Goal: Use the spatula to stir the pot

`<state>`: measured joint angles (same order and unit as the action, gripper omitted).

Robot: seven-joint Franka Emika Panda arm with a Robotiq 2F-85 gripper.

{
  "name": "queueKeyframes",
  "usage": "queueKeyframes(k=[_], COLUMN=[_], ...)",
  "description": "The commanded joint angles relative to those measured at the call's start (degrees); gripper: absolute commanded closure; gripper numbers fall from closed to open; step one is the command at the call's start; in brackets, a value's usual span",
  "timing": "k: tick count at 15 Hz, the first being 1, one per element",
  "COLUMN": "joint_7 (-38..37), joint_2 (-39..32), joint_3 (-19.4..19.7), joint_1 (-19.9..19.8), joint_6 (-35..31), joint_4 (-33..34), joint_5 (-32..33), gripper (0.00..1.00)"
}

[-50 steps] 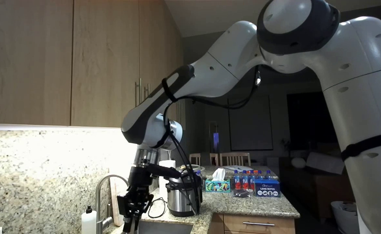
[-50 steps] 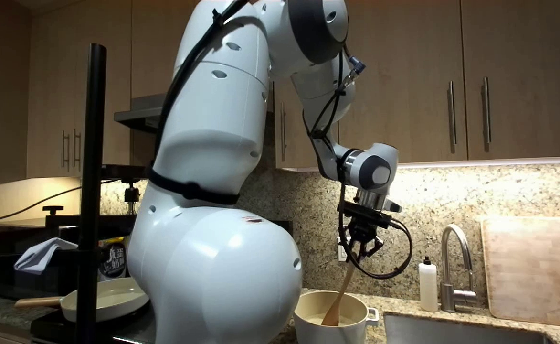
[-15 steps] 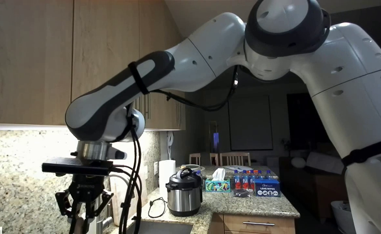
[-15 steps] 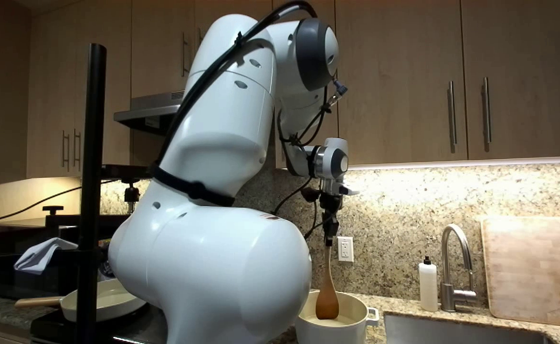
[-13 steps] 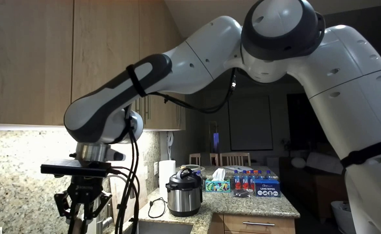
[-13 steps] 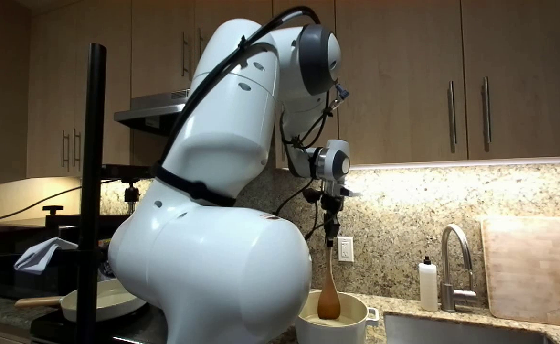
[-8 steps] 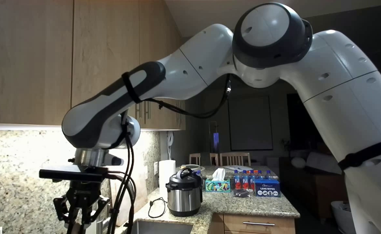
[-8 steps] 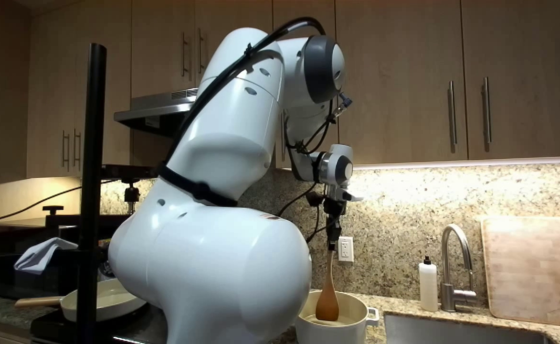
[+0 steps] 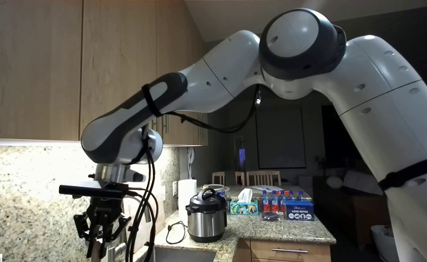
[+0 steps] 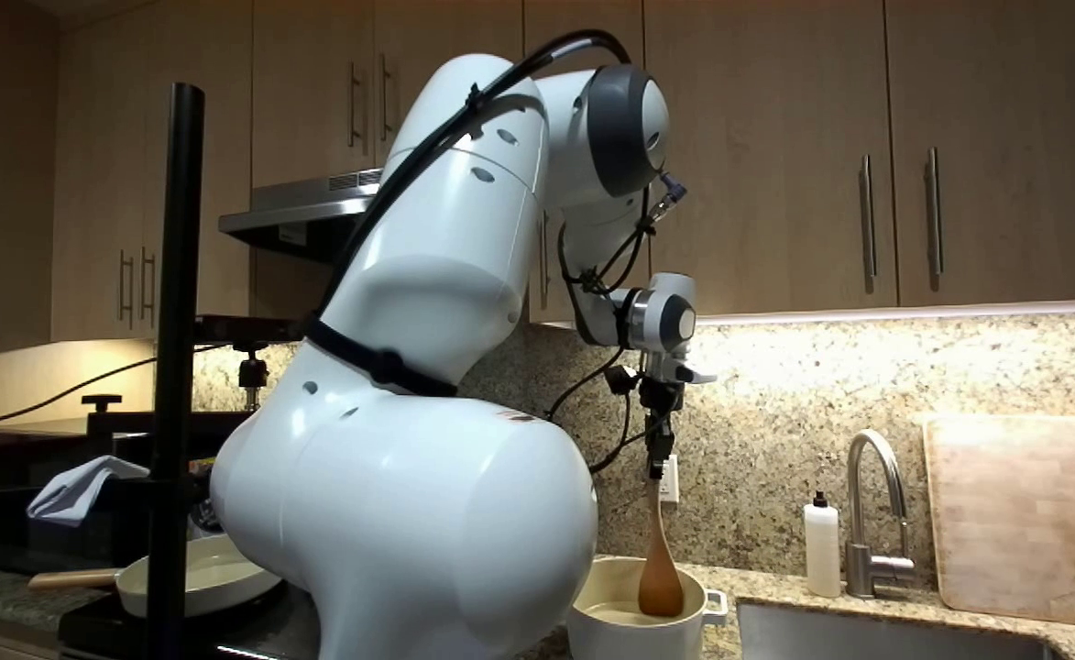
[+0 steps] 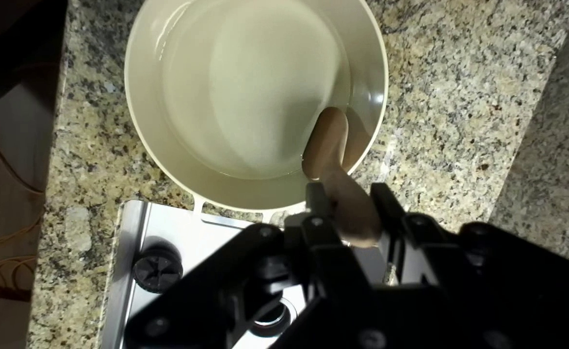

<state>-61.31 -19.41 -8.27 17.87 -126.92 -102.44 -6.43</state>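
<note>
The wooden spatula (image 10: 662, 579) stands nearly upright, with its blade down inside the cream pot (image 10: 633, 640). In the wrist view the spatula's blade (image 11: 324, 145) is at the pot's wall on the sink side, and the pot (image 11: 134, 109) seems to hold a shallow clear liquid. My gripper (image 11: 347, 194) is shut around the top of the spatula's handle, a finger on each side. In the second exterior view the gripper (image 10: 655, 469) is above the pot; in the first it shows with the handle at the lower left (image 9: 97, 249). The pot is out of view there.
The sink (image 11: 192, 237) lies beside the pot. The faucet (image 10: 867, 513), soap bottle (image 10: 821, 545) and cutting board (image 10: 1023, 522) stand along the backsplash. A pan (image 10: 212, 577) is on the stove. A pressure cooker (image 9: 206, 214) stands on the far counter.
Over three seconds the tilted gripper and spatula have turned nearly upright. In the last half second they have shifted toward the sink side, the blade sliding across the pot.
</note>
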Motion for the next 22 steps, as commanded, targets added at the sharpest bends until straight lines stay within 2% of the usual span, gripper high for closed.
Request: queueKeyframes(k=[1,8,14,18,22], joint_7=[-1.4,0.9,0.7,-0.1,0.3], joint_2=[0.5,2.5,5.7,9.9,13.7], joint_3=[-0.6,-2.0,-2.7,-3.4,-4.4], joint_1=[0.2,-1.0,-0.7,-0.4,-0.6], joint_6=[0.1,-10.4,-18.7,-22.2,-23.0], joint_4=[-1.5,-11.9,-20.9,-26.6,-30.7], joint_5=[-1.6,-10.8,-14.8,-15.5,-17.0], gripper=[0.93,0.93,0.93,0.93,0.93])
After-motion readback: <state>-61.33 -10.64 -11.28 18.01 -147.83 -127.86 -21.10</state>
